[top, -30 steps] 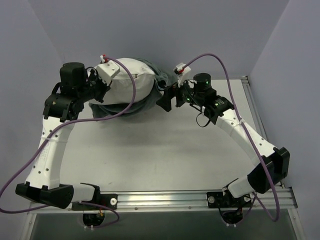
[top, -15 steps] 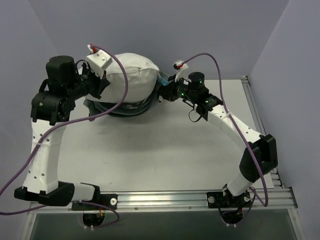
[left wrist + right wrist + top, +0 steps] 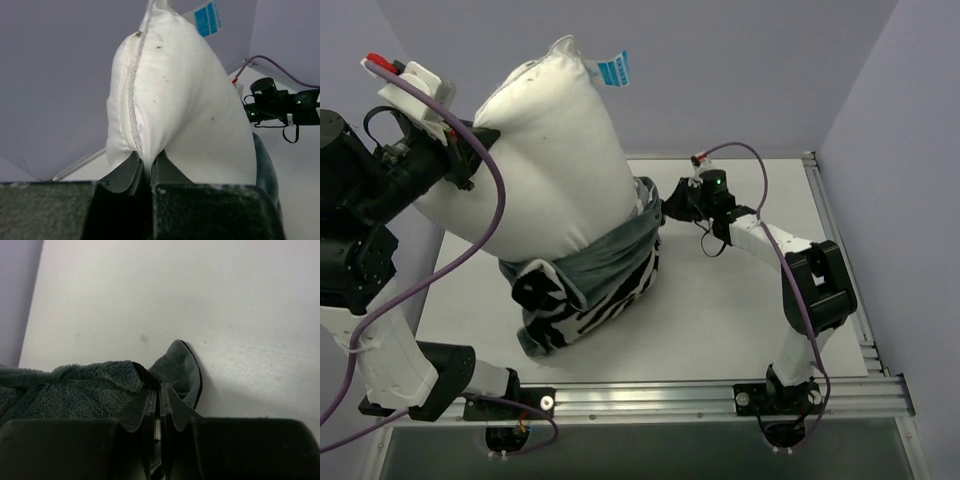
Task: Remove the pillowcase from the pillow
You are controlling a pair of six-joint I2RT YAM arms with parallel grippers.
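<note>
Counter (image 3: 720, 320): pale, flat surface, with a metal rail along the near edge where your two arms are bolted.

Pillow (image 3: 550, 160): plump and white. You have it held up on end, leaning left toward the left arm. The upper two thirds is bare. The lower end sits inside the bunched cover, left of centre on the counter.

Pillowcase (image 3: 590, 280): gathered in a band around the pillow's lower end. The grey inner side is turned outward at the top of the band. Zebra stripes show beneath it, where the fabric heaps on the counter. One grey edge stretches right toward your right arm.

Left claw (image 3: 146, 165): clenched on the pillow. In the left wrist view the fingers pinch the seamed white edge between them. From overhead this claw (image 3: 470, 160) meets the pillow's left side, high above the counter.

Right claw (image 3: 159, 392): clenched on the pillowcase. In the right wrist view the fingers meet on a fold of fuzzy grey fabric, low and close to the counter. From overhead it (image 3: 670, 205) sits just right of the cover's band.

Purple cable (image 3: 490, 210): loops from your left wrist across the front of the pillow.

Tag (image 3: 614, 70): blue and white, at the pillow's top corner, also visible in the left wrist view (image 3: 207, 17).
</note>
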